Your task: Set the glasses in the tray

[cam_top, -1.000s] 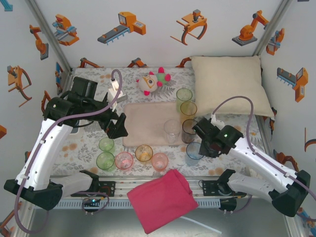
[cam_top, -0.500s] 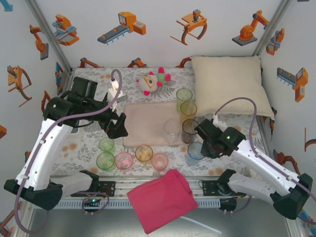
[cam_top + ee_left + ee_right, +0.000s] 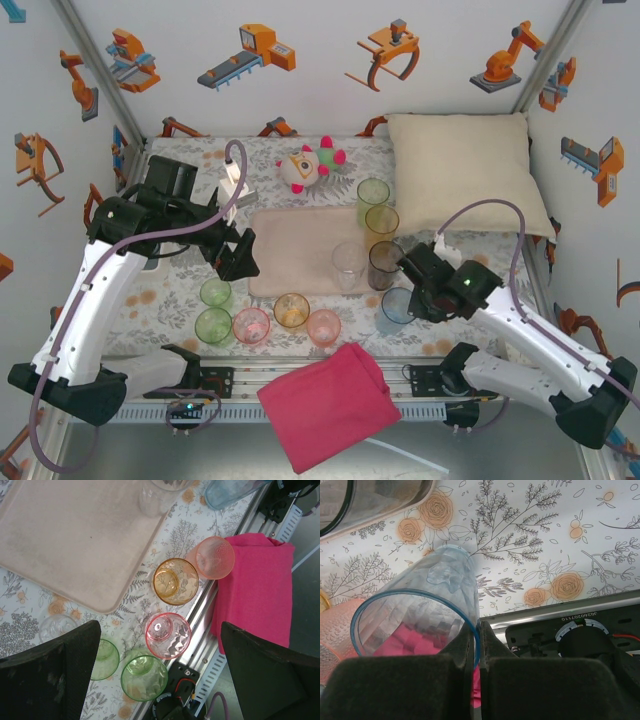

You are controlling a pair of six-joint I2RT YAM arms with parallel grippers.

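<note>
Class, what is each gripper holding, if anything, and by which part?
The right gripper pinches the blue glass by its rim, the wall caught between the jaws. The left gripper is open, holding nothing.

Counted at the floral worktop (image 3: pixel 165 300): eleven small tinted and clear plastic glasses (image 3: pixel 291 310), one pale pink tray (image 3: pixel 290 250), one cream pillow (image 3: pixel 465 170), one plush toy (image 3: pixel 310 165), one magenta cloth (image 3: pixel 325 405), plus two white robot arms (image 3: pixel 100 290).

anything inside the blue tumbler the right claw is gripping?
Nothing loose shows inside the translucent blue plastic tumbler. The right claw is shut on its rim, one finger inside. Pink showing through its wall is probably the magenta cloth. The fingers hide the near inner wall.
</note>
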